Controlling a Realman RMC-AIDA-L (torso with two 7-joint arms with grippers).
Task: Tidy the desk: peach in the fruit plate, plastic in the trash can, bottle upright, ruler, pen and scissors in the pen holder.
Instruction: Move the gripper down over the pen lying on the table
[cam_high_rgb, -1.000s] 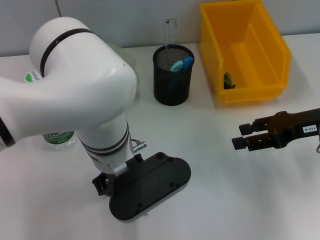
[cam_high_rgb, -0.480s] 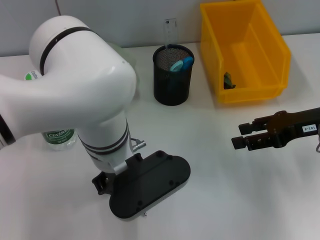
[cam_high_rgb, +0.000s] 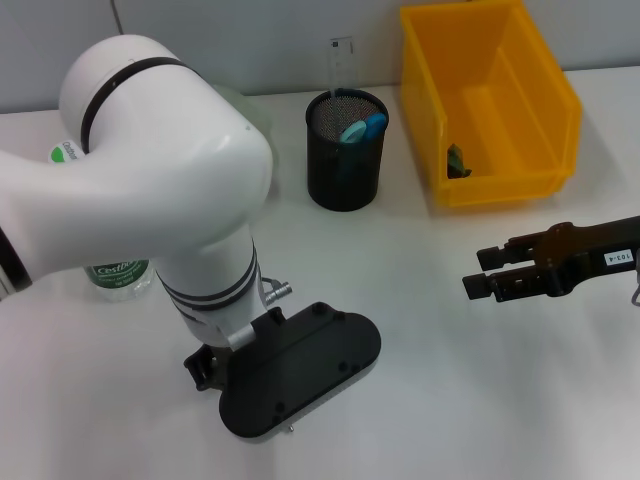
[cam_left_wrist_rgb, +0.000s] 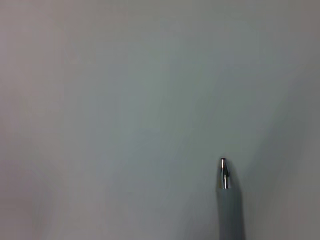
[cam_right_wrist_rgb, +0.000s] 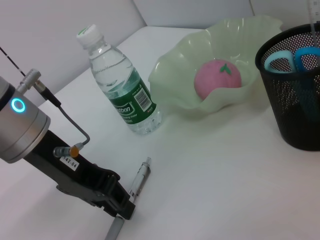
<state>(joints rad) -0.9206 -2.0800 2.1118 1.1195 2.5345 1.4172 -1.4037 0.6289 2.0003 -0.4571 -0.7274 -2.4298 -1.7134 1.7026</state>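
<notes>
Down at tabletop (cam_high_rgb: 420, 330), left gripper (cam_right_wrist_rgb: 120, 212) was hidden under its arm in head view; right gripper (cam_high_rgb: 480, 272) idle at right, fingers spread, empty. Left wrist view: pen (cam_left_wrist_rgb: 227, 200) tip only. Right wrist view: left fingers pinched pen (cam_right_wrist_rgb: 137, 182) lying beside upright bottle (cam_right_wrist_rgb: 117, 85); peach (cam_right_wrist_rgb: 217, 80) in fruit plate (cam_right_wrist_rgb: 175, 85); scissors (cam_right_wrist_rgb: 292, 57) in pen holder (cam_right_wrist_rgb: 295, 110).

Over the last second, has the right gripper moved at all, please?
No. The right gripper sits at the same spot below the yellow trash can, fingers apart.
</notes>
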